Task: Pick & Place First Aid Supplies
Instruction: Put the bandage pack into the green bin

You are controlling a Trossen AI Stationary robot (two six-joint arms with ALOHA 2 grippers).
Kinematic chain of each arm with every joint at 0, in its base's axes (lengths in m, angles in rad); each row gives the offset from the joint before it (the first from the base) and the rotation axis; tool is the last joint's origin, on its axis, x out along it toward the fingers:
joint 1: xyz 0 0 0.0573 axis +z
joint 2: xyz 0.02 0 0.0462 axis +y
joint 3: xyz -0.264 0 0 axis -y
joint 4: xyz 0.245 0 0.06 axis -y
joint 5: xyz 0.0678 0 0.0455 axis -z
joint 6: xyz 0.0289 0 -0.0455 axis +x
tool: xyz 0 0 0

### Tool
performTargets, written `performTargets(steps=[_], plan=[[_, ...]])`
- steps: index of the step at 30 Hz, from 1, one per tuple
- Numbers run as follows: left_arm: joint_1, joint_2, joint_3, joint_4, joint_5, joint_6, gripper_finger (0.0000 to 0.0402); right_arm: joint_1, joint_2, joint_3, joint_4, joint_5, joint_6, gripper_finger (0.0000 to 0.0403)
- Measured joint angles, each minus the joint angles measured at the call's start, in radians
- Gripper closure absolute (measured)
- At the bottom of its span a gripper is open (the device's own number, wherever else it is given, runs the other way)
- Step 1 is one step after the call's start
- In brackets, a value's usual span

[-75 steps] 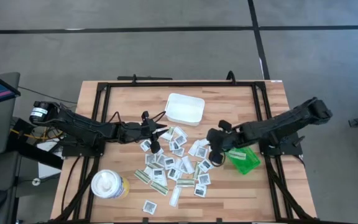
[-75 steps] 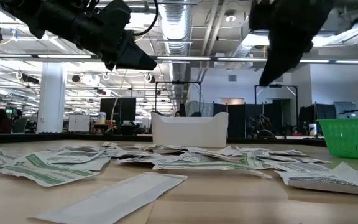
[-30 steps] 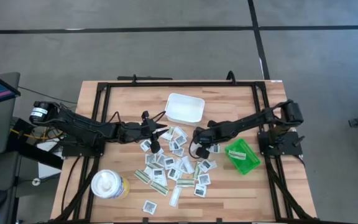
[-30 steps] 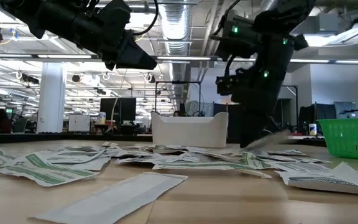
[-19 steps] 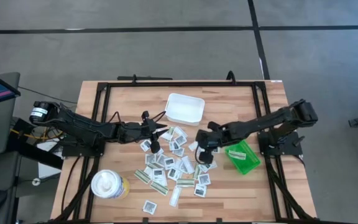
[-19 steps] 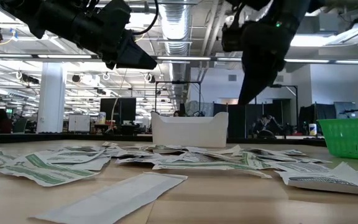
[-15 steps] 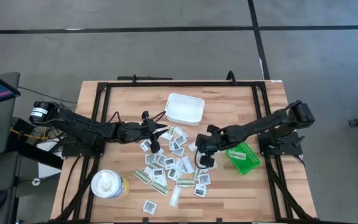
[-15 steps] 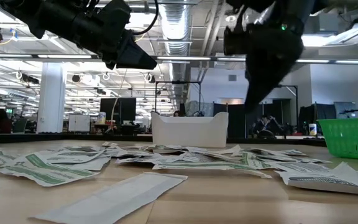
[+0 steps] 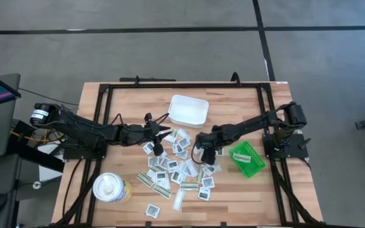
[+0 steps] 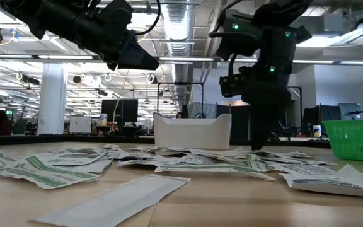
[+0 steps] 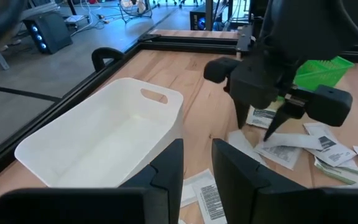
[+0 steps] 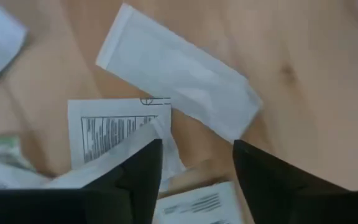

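Note:
The first aid supplies point(image 9: 181, 166) lie as a loose pile of small flat packets on the middle of the wooden table. Some are square and white with print, some are narrow strips. My right gripper point(image 9: 201, 154) points down onto the pile's far right part, fingers open. In the right wrist view a printed square packet point(image 12: 114, 134) and a plain white strip point(image 12: 179, 81) lie under it. My left gripper point(image 9: 163, 135) hovers level above the pile's left side, open with nothing between its fingers point(image 11: 235, 177). My right gripper point(image 10: 257, 145) comes at the pile from above, pointing down, with its open fingertips point(image 11: 271, 132) right at the topmost packets. Whether the tips touch a packet I cannot tell.
A white rectangular tray point(image 9: 189, 109) stands at the far middle of the table, just beyond both grippers. A green bin point(image 9: 247, 159) sits to the right of the pile. A round white and yellow container point(image 9: 111, 188) stands at the near left. A black frame runs around the tabletop.
My right gripper rose off the pile and swung a little toward the green bin, then came back toward the left and sank onto the pile again, tipped steeper down. The packets lie as before.

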Motion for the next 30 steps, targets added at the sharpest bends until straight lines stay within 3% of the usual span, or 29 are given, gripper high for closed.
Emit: performTargets(steps=[10, 14, 21, 30], plan=[[0.000, 0.000, 0.000, 0.000, 0.000, 0.000, 0.0316, 0.003, 0.001, 0.000, -0.018, -0.005, 0.000, 0.0215], [0.000, 0.000, 0.000, 0.000, 0.000, 0.000, 0.0316, 0.003, 0.015, -0.013, -0.011, -0.004, -0.007, 0.0258], [0.000, 0.000, 0.000, 0.002, 0.000, 0.000, 0.0316, -0.015, 0.028, -0.033, -0.010, 0.011, -0.007, 0.0386], [0.000, 0.000, 0.000, 0.005, 0.000, 0.001, 0.0316, -0.009, -0.128, 0.004, -0.108, 0.070, -0.010, 0.0400]])
